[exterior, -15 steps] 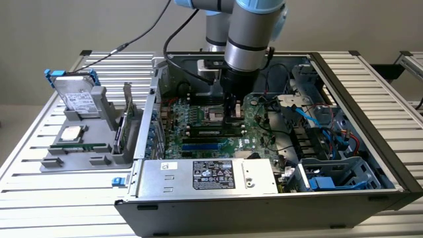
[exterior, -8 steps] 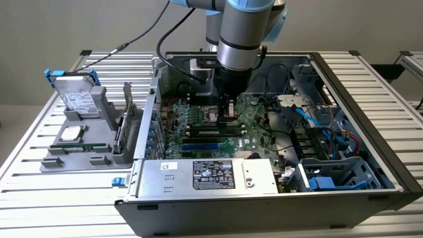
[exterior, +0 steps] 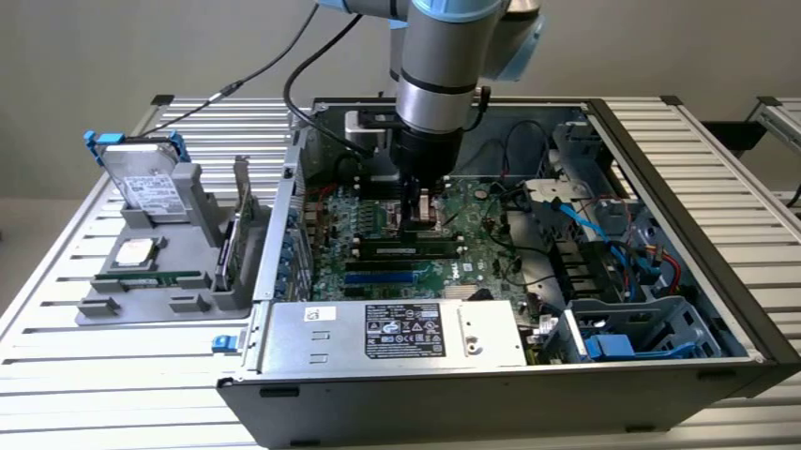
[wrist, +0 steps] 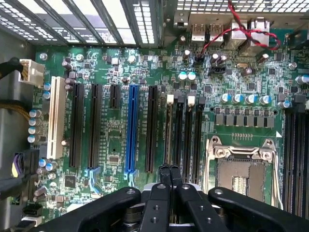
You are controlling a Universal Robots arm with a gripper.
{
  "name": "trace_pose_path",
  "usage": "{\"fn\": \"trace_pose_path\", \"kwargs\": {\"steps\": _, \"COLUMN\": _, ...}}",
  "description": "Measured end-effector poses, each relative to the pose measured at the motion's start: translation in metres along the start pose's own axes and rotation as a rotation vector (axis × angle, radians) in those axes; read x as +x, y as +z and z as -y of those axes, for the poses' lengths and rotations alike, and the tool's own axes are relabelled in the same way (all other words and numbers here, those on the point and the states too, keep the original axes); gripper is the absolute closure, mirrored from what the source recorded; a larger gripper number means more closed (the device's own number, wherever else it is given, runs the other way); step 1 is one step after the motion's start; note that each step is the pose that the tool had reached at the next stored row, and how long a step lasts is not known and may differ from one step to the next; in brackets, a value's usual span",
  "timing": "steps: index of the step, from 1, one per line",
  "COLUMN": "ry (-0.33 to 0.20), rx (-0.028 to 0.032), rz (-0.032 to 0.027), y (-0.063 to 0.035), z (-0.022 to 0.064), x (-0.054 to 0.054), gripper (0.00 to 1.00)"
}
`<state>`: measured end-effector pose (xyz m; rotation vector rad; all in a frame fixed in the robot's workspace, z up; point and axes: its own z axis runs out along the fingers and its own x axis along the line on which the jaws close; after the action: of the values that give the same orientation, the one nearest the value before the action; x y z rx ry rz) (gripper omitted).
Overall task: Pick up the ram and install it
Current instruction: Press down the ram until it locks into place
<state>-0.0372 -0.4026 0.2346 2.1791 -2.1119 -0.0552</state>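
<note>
The ram (exterior: 148,278), a long thin green stick, lies flat on the grey fixture (exterior: 188,187) outside the case at the exterior view's left. My gripper (exterior: 421,217) is far from it, lowered into the open computer case (exterior: 701,281) just above the motherboard (exterior: 482,225). In the wrist view my gripper (wrist: 169,169) has its black fingertips pressed together over the long black memory slots (wrist: 186,135). I see nothing between them. A dark stick (exterior: 403,248) stands in a slot just in front of the gripper.
A silver hard drive (exterior: 141,178) leans on the fixture. The power supply (exterior: 400,333) fills the case's front, with cables (exterior: 601,230) and a drive cage (exterior: 632,333) to the exterior view's right. An empty CPU socket (wrist: 241,169) sits beside the slots.
</note>
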Motion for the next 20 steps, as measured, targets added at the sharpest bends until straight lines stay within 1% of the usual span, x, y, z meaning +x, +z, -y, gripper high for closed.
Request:
{"fn": "trace_pose_path", "kwargs": {"steps": 6, "ry": 0.000, "rx": -0.0001, "rz": -0.0027, "y": 0.0006, "z": -0.0075, "x": -0.0019, "gripper": 0.90}}
{"fn": "trace_pose_path", "kwargs": {"steps": 9, "ry": 0.000, "rx": 0.0000, "rz": -0.0037, "y": 0.0015, "z": -0.0083, "x": -0.0022, "gripper": 0.90}}
{"fn": "trace_pose_path", "kwargs": {"steps": 15, "ry": 0.001, "rx": -0.0008, "rz": -0.0147, "y": 0.0076, "z": -0.0081, "x": -0.0033, "gripper": 0.90}}
{"fn": "trace_pose_path", "kwargs": {"steps": 18, "ry": 0.001, "rx": -0.0005, "rz": -0.0156, "y": 0.0080, "z": -0.0082, "x": -0.0038, "gripper": 0.90}}
{"fn": "trace_pose_path", "kwargs": {"steps": 19, "ry": 0.002, "rx": -0.0007, "rz": -0.0198, "y": 0.0086, "z": -0.0083, "x": -0.0050, "gripper": 0.90}}
{"fn": "trace_pose_path", "kwargs": {"steps": 20, "ry": 0.003, "rx": -0.0011, "rz": -0.0263, "y": 0.0091, "z": -0.0082, "x": -0.0063, "gripper": 0.90}}
